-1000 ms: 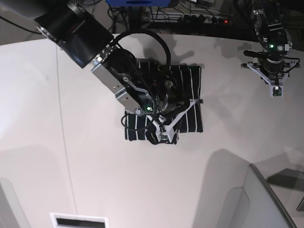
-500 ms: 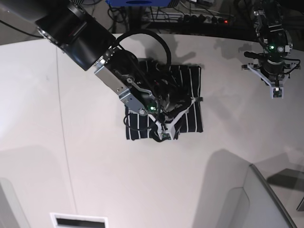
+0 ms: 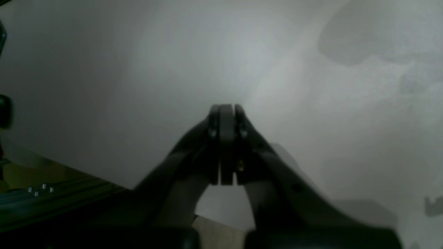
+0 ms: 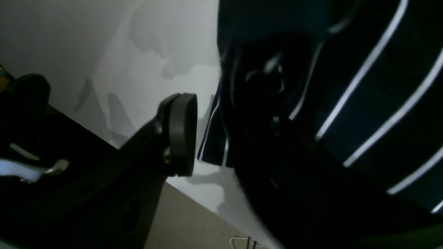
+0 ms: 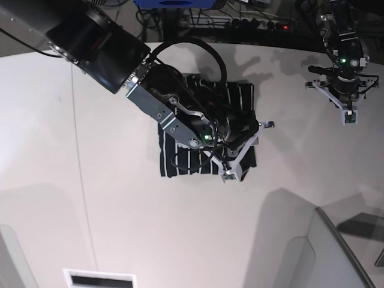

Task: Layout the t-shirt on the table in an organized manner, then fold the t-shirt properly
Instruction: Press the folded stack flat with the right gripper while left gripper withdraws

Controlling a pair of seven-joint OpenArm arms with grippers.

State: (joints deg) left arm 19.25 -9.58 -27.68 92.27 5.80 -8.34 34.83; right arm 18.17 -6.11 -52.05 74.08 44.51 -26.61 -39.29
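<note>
The t-shirt, dark with thin white stripes, lies folded into a compact rectangle on the white table. My right gripper hangs over its right edge, its black fingers partly open. In the right wrist view a black pad stands apart from the t-shirt's striped hem, with bare table showing in the gap. The other finger is lost in the dark against the fabric. My left gripper hovers far to the right over bare table. Its pads are pressed together with nothing between them.
A thin seam runs down the table's left part. A grey curved panel rises at the lower right and a white vent sits at the bottom edge. Cables and a power strip lie behind the table's far edge.
My right gripper has opened, let go of the t-shirt's front fold, and swung right to the shirt's right edge. The cloth is still rumpled. The left arm has hardly moved.
</note>
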